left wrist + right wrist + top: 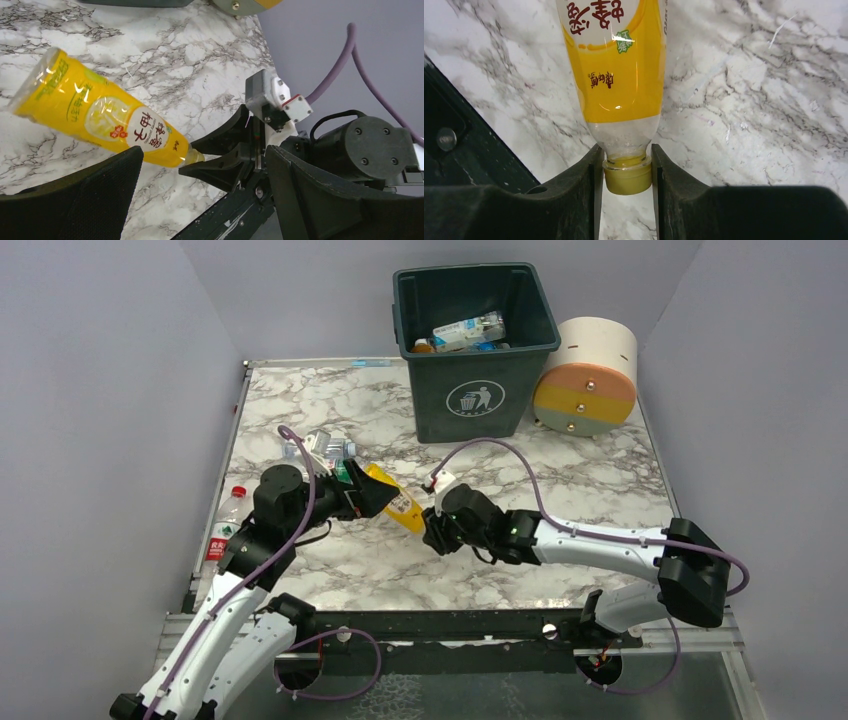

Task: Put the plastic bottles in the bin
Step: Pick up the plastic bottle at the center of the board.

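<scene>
The right end effector [627,172] is gripping the yellow-orange bottle [620,75] by its capped neck, over the middle of the marble desk [600,475]. The left end effector [372,496] is hanging wide open just beside that bottle. The bin [470,395] is standing well apart at the rear.

Marble table [620,480], plain lilac-grey walls [100,390]

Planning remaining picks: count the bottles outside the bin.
4 visible: the yellow bottle in the right gripper, a red-capped bottle at the table's left edge, a clear bottle and a green-labelled one beyond the left gripper, possibly hiding more.
</scene>
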Tool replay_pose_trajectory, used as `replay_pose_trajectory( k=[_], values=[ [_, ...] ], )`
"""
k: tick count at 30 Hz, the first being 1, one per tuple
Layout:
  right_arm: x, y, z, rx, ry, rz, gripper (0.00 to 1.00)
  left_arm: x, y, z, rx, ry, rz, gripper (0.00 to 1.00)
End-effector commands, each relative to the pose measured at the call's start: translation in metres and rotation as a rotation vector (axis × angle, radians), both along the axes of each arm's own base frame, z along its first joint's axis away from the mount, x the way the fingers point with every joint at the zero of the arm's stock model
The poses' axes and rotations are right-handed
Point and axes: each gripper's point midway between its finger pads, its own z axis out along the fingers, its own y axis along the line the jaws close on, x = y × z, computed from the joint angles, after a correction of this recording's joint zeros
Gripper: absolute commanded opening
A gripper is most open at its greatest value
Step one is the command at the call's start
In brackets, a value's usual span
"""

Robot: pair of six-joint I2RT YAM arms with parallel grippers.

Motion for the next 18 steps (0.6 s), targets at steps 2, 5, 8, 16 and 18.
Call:
replay_pose_trajectory(
  k=[2,5,8,16,18],
  values=[
    [0.021,0.006,0.042,0.071,-0.062,-0.115,0.29,-0.001,0.0,0.02,-0.061,-0.029,0.019,0.99],
    [0.023,0.008,0.052,0.092,-0.07,-0.124,0.29,0.0,0.001,0.021,-0.09,-0.027,0.041,0.99],
    [0.023,0.009,0.059,0.111,-0.076,-0.127,0.29,0.001,0.001,0.022,-0.12,-0.024,0.057,0.99],
    [0.022,0.006,0.078,0.161,-0.092,-0.139,0.29,0.006,0.005,0.018,-0.168,-0.015,0.109,0.99],
    [0.022,0.004,0.083,0.171,-0.098,-0.143,0.29,0.007,0.005,0.017,-0.178,-0.014,0.119,0.99]
  ],
)
